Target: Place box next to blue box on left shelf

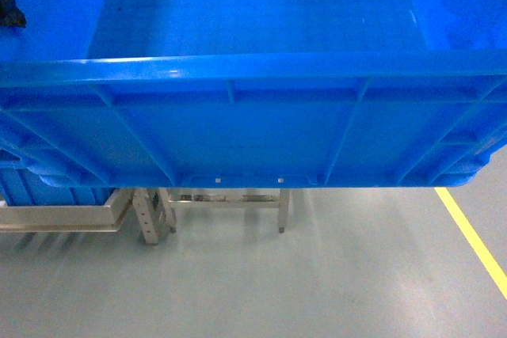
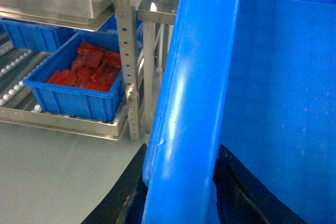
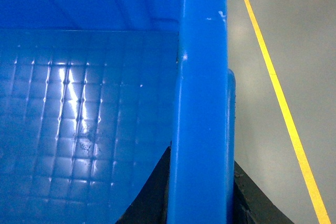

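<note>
Box (image 1: 253, 116): large bright blue open-topped crate, held off the floor between my two arms; it fills most of the head view, near rim level, ribbed side wall toward me, inner floor bare.
Floor (image 1: 317, 275): grey, with a yellow line (image 1: 471, 235) running along my right side.
Left shelf (image 2: 63, 121): grey steel rack with white roller tracks and a perforated upright, to the left of the box and apart from it in my left wrist view.
Small blue bin (image 2: 79, 85): sits on the rollers of the lower level, holding red pieces (image 2: 86, 69); a second blue bin (image 2: 31, 35) stands behind it.
Left gripper (image 2: 181, 182): my black fingers straddle the box's left rim, one outside, one inside, clamped on it.
Right gripper (image 3: 199, 192): my fingers likewise stand either side of the box's right rim, clenched on it.
</note>
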Controlling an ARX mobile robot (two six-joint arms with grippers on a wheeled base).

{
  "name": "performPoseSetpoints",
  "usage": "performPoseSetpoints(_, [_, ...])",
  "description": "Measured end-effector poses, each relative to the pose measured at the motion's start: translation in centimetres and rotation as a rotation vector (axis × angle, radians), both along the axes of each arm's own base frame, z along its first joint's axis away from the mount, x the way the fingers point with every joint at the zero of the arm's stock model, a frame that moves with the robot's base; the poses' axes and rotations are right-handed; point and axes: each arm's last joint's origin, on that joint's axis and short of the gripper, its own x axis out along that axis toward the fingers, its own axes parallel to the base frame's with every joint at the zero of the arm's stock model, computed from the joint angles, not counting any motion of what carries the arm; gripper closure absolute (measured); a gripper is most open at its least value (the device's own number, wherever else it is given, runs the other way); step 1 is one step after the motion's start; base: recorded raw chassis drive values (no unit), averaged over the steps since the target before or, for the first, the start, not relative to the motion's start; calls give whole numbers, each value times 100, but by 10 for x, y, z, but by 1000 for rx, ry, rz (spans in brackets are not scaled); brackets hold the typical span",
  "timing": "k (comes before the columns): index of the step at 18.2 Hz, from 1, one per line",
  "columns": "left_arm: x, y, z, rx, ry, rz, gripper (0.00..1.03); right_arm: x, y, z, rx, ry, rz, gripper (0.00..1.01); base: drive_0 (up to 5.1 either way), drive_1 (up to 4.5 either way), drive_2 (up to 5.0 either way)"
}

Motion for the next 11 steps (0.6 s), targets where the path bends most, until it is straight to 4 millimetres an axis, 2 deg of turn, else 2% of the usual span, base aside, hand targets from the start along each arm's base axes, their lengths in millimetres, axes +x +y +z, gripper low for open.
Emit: performPoseSetpoints(11, [0,0,0,1,0,-1,71,0,0,0,0,3,-1,83,-494,242,242])
